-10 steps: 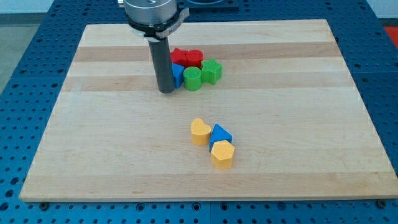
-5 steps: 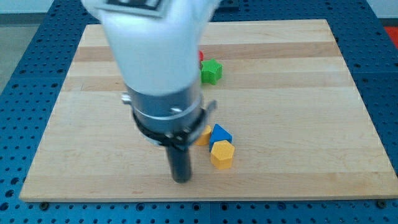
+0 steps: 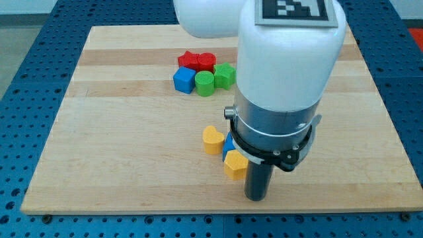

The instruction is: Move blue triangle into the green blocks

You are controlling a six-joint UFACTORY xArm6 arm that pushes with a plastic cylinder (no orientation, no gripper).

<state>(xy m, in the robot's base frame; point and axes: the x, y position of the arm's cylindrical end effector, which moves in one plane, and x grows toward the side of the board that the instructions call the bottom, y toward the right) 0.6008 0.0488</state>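
Yellow heart block (image 3: 212,140) lies leftmost of our near cluster; the blue triangle (image 3: 229,145) beside it is mostly hidden by our arm, well apart from the green blocks (image 3: 215,80). My tip (image 3: 256,197), fingerless, stands just right of the yellow hexagon block (image 3: 234,164).

Wooden board (image 3: 119,145) carries red (image 3: 197,61), green (image 3: 215,79), blue (image 3: 184,80), yellow blocks (image 3: 212,140).
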